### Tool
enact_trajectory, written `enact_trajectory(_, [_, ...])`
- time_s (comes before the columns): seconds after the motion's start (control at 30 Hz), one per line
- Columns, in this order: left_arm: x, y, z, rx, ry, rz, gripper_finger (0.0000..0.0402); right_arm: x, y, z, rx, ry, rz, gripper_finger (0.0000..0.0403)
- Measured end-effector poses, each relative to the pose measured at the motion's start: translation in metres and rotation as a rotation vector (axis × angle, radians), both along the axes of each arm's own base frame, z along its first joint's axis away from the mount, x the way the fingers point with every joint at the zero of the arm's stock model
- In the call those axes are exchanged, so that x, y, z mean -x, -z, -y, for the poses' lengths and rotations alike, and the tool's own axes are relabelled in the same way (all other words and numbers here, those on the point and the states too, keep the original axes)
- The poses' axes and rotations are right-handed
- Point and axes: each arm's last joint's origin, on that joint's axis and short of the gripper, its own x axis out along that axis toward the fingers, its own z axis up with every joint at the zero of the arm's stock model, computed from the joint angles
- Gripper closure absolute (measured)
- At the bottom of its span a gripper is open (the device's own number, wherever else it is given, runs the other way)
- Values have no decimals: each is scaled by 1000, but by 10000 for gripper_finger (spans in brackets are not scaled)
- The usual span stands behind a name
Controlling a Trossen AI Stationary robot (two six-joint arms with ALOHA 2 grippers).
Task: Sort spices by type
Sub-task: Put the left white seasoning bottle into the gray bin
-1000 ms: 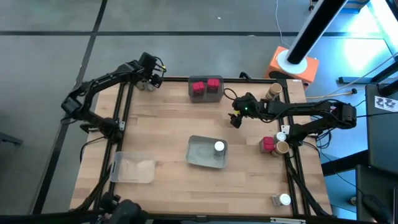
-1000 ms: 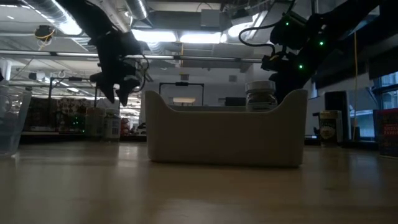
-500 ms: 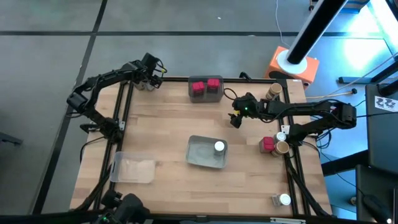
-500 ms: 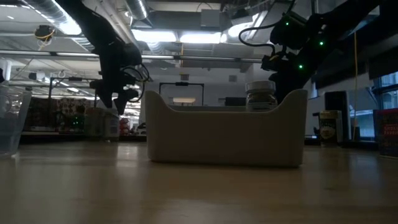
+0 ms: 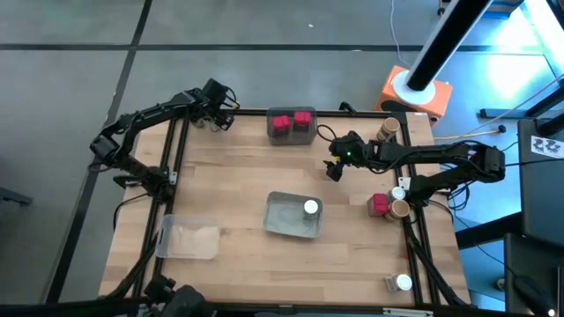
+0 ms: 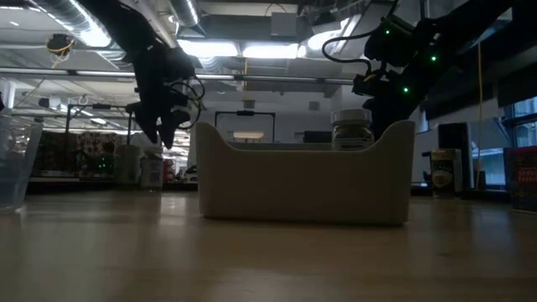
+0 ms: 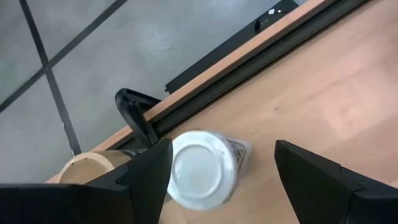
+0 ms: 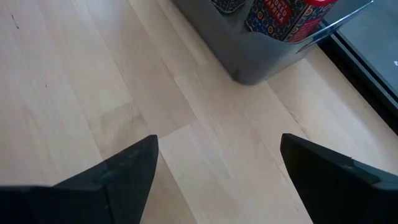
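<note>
Spices sit scattered over the counter (image 5: 238,185). The left hand (image 7: 217,177) hovers open at the far left corner, its fingers spread on either side of a white-topped jar (image 7: 200,168) that stands just beside a tan-topped jar (image 7: 84,167) at the counter's edge. The right hand (image 8: 217,168) hangs open above bare wood, near a dark tray (image 5: 292,125) holding two red jars (image 5: 281,123). Another white-topped jar (image 5: 310,208) stands in the grey tray (image 5: 282,218) mid-counter.
</note>
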Motion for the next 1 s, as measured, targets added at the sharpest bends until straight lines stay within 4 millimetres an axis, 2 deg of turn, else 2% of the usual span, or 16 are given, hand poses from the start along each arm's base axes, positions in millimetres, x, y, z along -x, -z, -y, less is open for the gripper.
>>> enact_trajectory(0.23, [9, -3, -4, -8, -3, -22, 135, 0, 0, 0, -1, -1, 0, 65])
enact_trajectory(0.53, [18, 4, -13, 59, -3, 7, 135, 0, 0, 0, -6, -6, 2, 65])
enact_trajectory(1.0, [12, 33, -20, 199, 45, -52, 135, 0, 0, 0, -5, -6, 1, 65])
